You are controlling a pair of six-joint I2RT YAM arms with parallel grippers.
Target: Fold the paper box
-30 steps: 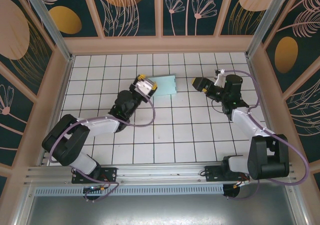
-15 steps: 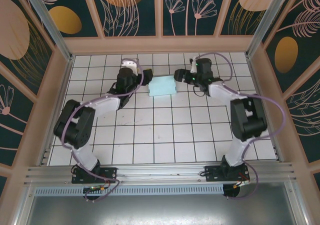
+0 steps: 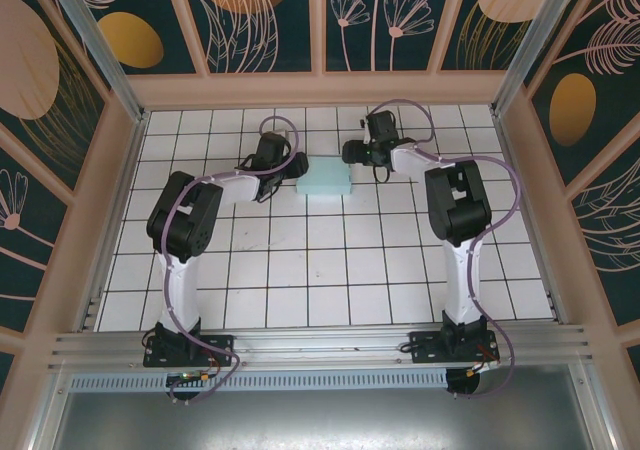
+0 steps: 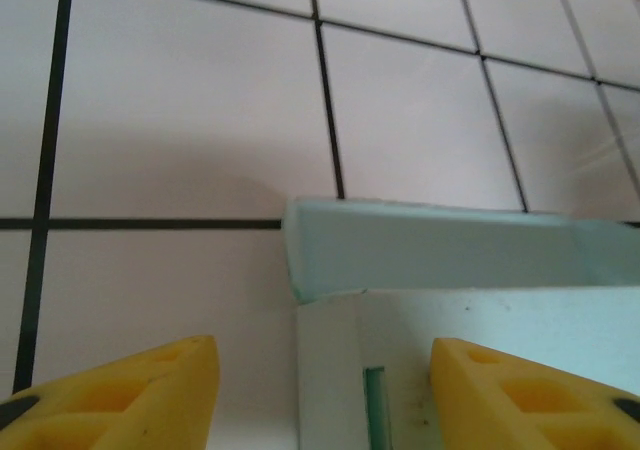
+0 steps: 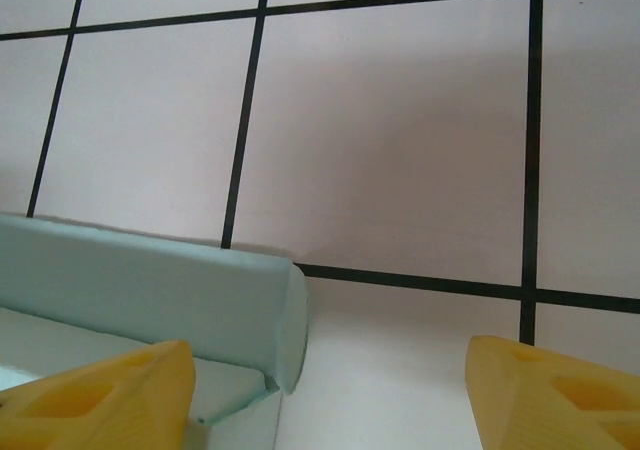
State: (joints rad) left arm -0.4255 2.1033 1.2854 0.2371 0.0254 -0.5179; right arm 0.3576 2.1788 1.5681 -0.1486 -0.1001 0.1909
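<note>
On the overhead feed the paper box (image 3: pixel 324 179) lay toward the far middle of the white tiled table (image 3: pixel 320 270). It was a pale turquoise rectangle sitting low on the tiles, with a gripper at each end. The left gripper (image 3: pixel 296 165) was at its left edge and the right gripper (image 3: pixel 351 153) at its far right corner.

From my left wrist camera the card looked thin and matte. One side panel stood up as a low wall (image 4: pixel 430 245) with a rounded crease at the corner, and the paler inner panel (image 4: pixel 500 340) lay flat below it. A short green mark (image 4: pixel 372 402) sat beside a fold line on that panel, too blurred for me to read.

The left jaws stood apart, the yellow fingertips (image 4: pixel 120 400) straddling the box's corner. I could not tell whether either touched the card.

On the right wrist camera another raised panel (image 5: pixel 150 290) ended in a soft, curled edge. The right jaws were spread as well, one tip (image 5: pixel 100 400) over the box and the other over bare tile.
</note>
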